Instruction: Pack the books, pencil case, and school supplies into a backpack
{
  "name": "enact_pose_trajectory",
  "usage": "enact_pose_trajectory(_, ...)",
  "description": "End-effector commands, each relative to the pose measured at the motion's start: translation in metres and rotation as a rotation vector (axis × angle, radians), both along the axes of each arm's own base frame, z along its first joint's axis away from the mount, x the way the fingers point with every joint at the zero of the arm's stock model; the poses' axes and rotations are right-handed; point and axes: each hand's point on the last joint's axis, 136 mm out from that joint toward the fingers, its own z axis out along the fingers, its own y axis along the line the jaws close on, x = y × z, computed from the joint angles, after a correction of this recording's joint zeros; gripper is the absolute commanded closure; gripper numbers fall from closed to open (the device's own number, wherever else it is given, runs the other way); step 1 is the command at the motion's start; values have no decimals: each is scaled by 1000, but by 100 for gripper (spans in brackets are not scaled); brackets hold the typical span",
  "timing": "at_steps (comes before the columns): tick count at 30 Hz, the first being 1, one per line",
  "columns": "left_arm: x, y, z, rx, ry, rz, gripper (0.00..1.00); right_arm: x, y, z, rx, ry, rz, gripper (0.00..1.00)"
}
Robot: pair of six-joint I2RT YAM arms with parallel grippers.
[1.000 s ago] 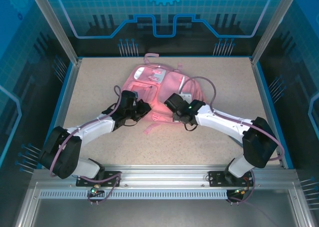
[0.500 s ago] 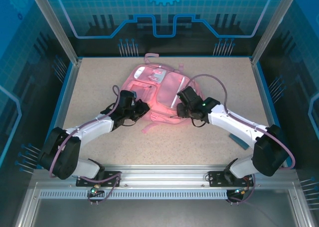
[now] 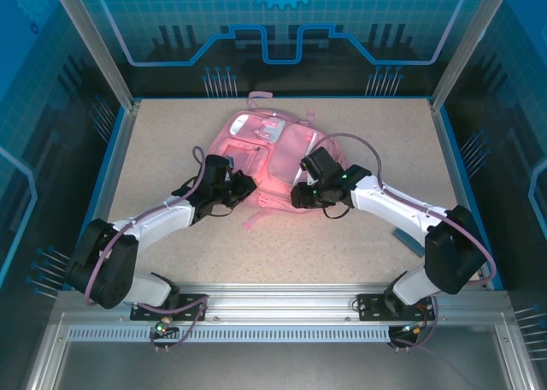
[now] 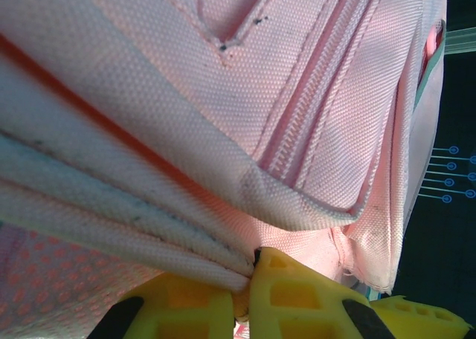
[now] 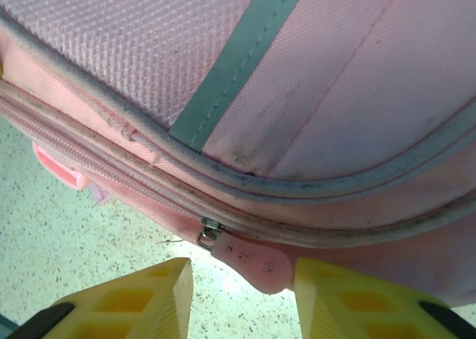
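Right now the pink backpack [image 3: 272,146] lies flat on the table [image 3: 162,142], toward the far middle. My left tool [image 4: 251,276] is pinched tight on a fold of fabric at the backpack's near edge. My right tool [image 5: 242,283] stands partly apart at the near right side, with the pink zipper pull [image 5: 249,263] in the gap between its fingers.

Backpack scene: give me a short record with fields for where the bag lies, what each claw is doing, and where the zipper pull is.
backpack: pink, lying flat, mid-table
left claw: shut on a fold of backpack fabric
right claw: open, fingers on either side of the zipper pull, not gripping it
zipper pull: pink tab hanging off the bag's edge seam, over the table
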Motion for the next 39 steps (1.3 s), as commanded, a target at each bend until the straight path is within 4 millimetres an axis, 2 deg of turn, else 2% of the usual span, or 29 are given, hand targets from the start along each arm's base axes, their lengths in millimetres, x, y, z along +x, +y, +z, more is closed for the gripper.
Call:
enact_pose_trajectory(1, 0, 4, 12, 12, -47, -20, 100, 5, 5, 3, 25, 11, -7, 61)
enact_pose_trajectory(6, -1, 3, 12, 8, -47, -22, 100, 9, 4, 1, 26, 15, -28, 62)
enact_pose_trajectory(10, -1, 3, 12, 2, -47, -23, 100, 13, 6, 2, 39, 7, -44, 68)
enact_pose_trajectory(15, -1, 3, 12, 4, -48, -21, 100, 16, 7, 1, 42, 7, -53, 82)
enact_pose_trajectory(19, -1, 5, 10, 15, -46, -16, 100, 15, 0, 4, 22, -7, -67, 93)
enact_pose_trajectory(23, -1, 9, 8, 35, -49, -3, 100, 12, -14, 9, -28, -44, -71, 100)
enact_pose_trajectory(25, -1, 12, 6, 46, -47, 3, 100, 10, -23, 11, -67, -74, -61, 100)
enact_pose_trajectory(31, 0, 22, 2, 67, -40, 19, 100, 12, -76, 18, -281, -215, -112, 100)
enact_pose_trajectory(36, 0, 23, -1, 68, -35, 17, 100, 19, -108, 27, -414, -282, -216, 100)
enact_pose_trajectory(38, 2, 24, -1, 71, -33, 17, 100, 23, -112, 28, -446, -292, -237, 100)
enact_pose_trajectory(39, 3, 25, -1, 74, -35, 17, 100, 26, -107, 29, -436, -295, -221, 100)
